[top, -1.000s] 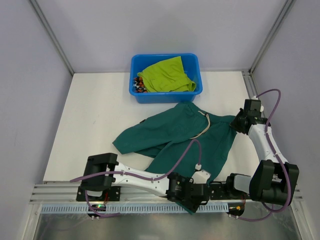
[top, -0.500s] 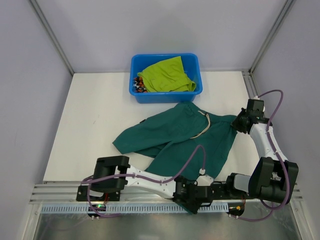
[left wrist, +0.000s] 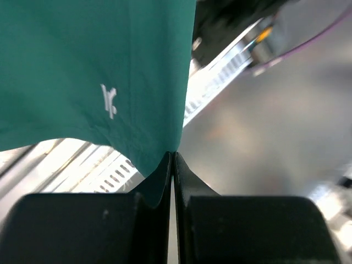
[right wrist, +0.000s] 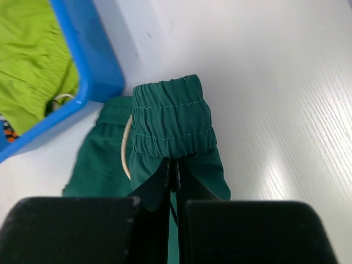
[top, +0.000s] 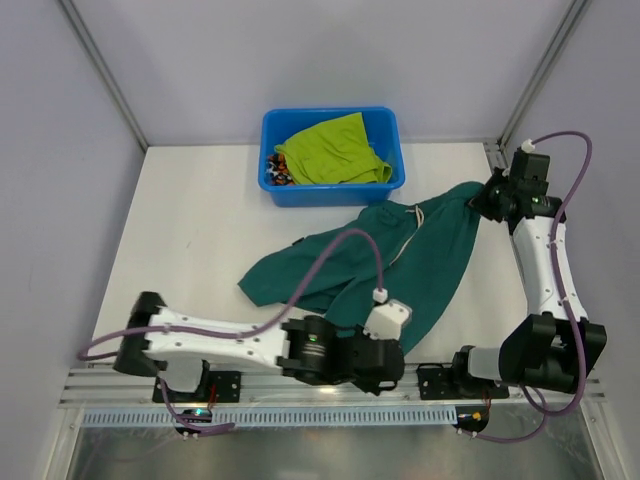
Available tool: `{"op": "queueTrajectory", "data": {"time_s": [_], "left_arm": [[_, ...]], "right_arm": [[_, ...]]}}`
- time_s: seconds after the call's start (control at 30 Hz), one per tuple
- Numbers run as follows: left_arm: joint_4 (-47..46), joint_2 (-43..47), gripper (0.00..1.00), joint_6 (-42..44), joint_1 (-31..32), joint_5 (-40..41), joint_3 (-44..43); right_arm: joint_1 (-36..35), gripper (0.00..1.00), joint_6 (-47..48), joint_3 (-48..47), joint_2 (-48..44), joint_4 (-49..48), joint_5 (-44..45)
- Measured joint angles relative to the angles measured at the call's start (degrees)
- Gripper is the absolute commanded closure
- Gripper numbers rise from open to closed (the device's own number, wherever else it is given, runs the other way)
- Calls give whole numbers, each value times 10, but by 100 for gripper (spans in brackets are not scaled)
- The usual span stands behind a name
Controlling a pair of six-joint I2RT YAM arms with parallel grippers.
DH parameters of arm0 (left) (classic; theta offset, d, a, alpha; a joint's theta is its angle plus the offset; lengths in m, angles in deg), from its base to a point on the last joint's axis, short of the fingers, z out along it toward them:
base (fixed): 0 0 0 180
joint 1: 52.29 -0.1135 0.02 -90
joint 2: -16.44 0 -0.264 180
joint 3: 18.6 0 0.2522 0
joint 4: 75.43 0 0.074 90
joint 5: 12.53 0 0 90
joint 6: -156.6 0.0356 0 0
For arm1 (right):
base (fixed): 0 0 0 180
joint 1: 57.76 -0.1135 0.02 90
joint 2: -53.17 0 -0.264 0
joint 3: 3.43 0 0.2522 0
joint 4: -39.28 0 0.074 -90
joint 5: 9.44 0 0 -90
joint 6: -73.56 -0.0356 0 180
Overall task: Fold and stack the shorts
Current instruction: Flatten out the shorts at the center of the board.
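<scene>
Stretching lengthwise between both hands, the dark teal shorts (top: 400,260) drape over the surface (top: 190,230). The right hand (right wrist: 175,162) is clamped on the waistband (right wrist: 173,118), and the left hand (left wrist: 172,157) is pinched shut on a leg hem (left wrist: 151,165).

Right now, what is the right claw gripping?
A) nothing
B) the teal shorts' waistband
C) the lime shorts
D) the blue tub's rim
B: the right wrist view shows the right claw shut on the bunched elastic waistband of the teal shorts, beside the blue tub.
</scene>
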State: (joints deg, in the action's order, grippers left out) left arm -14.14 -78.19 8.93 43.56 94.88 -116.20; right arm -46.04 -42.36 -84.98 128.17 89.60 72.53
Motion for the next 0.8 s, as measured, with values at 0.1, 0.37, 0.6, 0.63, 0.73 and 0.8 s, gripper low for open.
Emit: {"op": "queueTrajectory", "data": {"time_s": [0.1, 0.37, 0.6, 0.63, 0.73, 0.8], "left_arm": [[57, 91, 100, 2, -6, 54, -57], [236, 116, 100, -24, -15, 180, -148], [270, 74, 100, 3, -175, 289, -204], [271, 73, 100, 21, -234, 304, -212], [273, 73, 100, 91, -402, 347, -256], [272, 75, 100, 143, -499, 367, -305]], "right_arm": [[-10, 96, -1, -51, 0, 6, -6], [-10, 96, -8, -79, -48, 58, 15], [-62, 96, -93, -88, -62, -61, -63], [-80, 96, -112, -108, -31, -89, -80], [-145, 96, -154, -257, 108, -139, -111], [-195, 96, -174, -428, 236, -166, -132]]}}
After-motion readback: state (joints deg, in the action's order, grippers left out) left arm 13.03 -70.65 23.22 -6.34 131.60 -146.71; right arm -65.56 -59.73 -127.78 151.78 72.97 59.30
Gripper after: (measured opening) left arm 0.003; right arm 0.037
